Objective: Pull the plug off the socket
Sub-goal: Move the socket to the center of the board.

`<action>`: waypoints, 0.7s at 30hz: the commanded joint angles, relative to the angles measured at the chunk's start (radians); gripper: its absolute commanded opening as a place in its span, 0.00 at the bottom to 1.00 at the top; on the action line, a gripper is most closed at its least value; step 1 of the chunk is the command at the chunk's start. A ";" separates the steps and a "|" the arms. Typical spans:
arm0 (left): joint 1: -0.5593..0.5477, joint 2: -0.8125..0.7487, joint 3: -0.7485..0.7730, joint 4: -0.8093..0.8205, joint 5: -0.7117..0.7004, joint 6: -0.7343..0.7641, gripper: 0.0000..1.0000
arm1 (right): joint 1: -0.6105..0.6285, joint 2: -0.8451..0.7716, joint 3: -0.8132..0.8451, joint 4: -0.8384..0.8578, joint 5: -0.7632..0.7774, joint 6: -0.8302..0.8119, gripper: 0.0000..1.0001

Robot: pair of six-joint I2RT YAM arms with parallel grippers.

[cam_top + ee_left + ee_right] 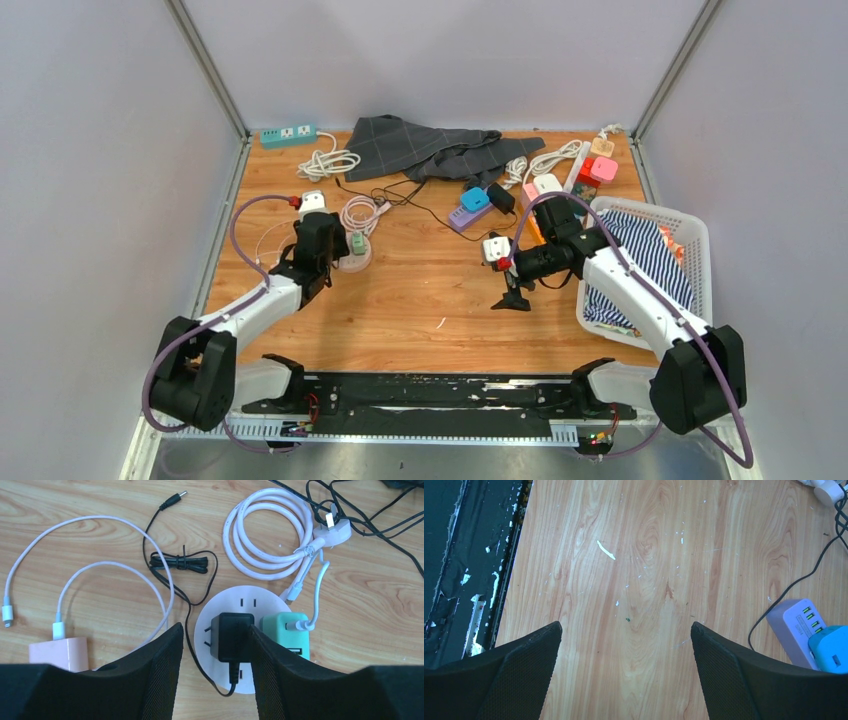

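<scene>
Our left fingers (155,665) stand partly spread astride the black plug (230,637), which sits in the round white socket (250,597) on the tabletop (380,605), just beside a teal adapter (285,632). One finger is right against the plug's side and the other stands apart from it. Our right fingers (524,655) gape wide above the wood, gripping nothing, near a lilac charger (791,625).

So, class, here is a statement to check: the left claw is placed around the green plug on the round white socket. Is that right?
Not quite. The left claw is placed around the black plug on the round white socket, not the green one. The green plug sits beside the black one, outside the claw. The left wrist view shows this.
</scene>
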 commanded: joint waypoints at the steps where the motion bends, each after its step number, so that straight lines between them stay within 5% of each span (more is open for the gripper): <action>1: -0.006 0.066 0.035 -0.008 0.041 0.000 0.54 | 0.011 0.009 -0.014 -0.011 0.007 -0.015 1.00; 21: -0.006 -0.053 0.006 -0.001 0.158 0.031 0.62 | 0.011 0.011 -0.017 -0.011 0.008 -0.018 1.00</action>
